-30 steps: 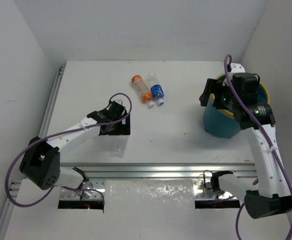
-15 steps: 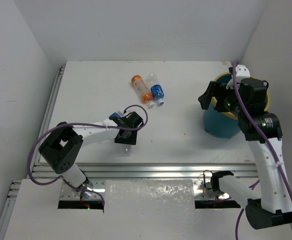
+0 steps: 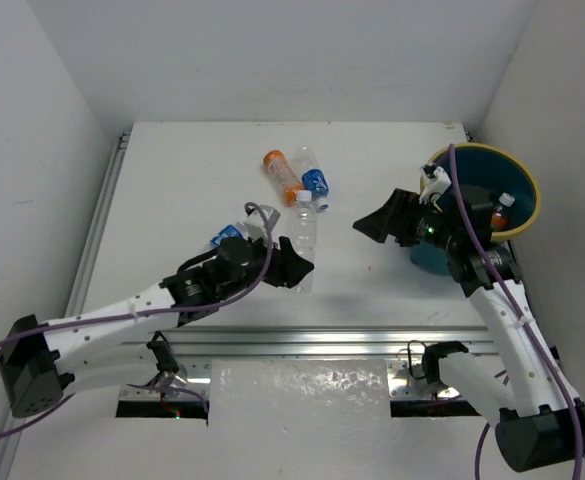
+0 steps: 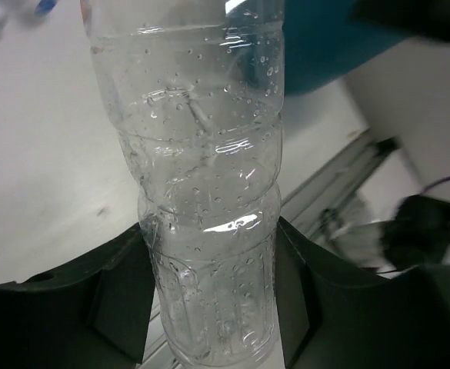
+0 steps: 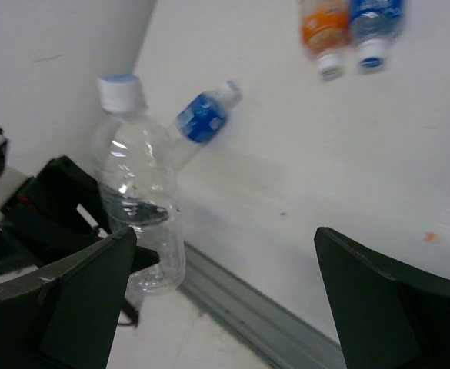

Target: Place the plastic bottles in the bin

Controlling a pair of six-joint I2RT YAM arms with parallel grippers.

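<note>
My left gripper (image 3: 294, 268) is shut on the lower body of a plain clear bottle (image 3: 304, 240), which stands upright above the table; in the left wrist view the bottle (image 4: 209, 192) fills the gap between the dark fingers (image 4: 121, 296). An orange bottle (image 3: 282, 176) and a blue-labelled clear bottle (image 3: 315, 181) lie side by side at the back centre. Another blue-labelled bottle (image 3: 225, 236) lies behind my left arm. The teal bin (image 3: 472, 176) with its yellow rim stands at the right, with an orange bottle (image 3: 499, 207) inside. My right gripper (image 3: 374, 225) hangs open left of the bin, facing the held bottle (image 5: 140, 207).
A metal rail (image 3: 302, 340) runs along the table's near edge. White walls close in the left, back and right sides. My right arm's purple cable (image 3: 462, 215) loops over the bin's front.
My left gripper shut on the clear bottle, lifted it and carried it right. My right arm swung from over the bin to its left side and lower, still open.
</note>
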